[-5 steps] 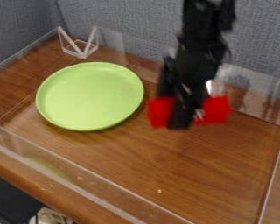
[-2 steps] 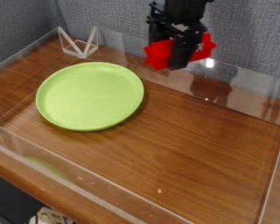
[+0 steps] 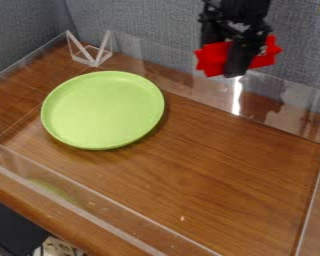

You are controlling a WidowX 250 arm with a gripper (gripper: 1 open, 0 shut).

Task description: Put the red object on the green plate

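The red object (image 3: 211,56) hangs in the air at the upper right, well above the wooden table. My black gripper (image 3: 236,68) comes down from the top edge and is shut on it, its fingers crossing the middle of the block so that red shows on both sides. The round lime-green plate (image 3: 103,108) lies flat on the table at the left with nothing on it. The held block is off to the right of the plate and farther back, not over it.
A small white wire stand (image 3: 89,47) sits at the back left, just behind the plate. Low clear plastic walls (image 3: 149,215) ring the wooden table (image 3: 216,170). A grey backdrop closes the rear.
The gripper has lifted the red object off the table to the right of the plate and carried it up and back, then a little to the right. The plate has not moved.
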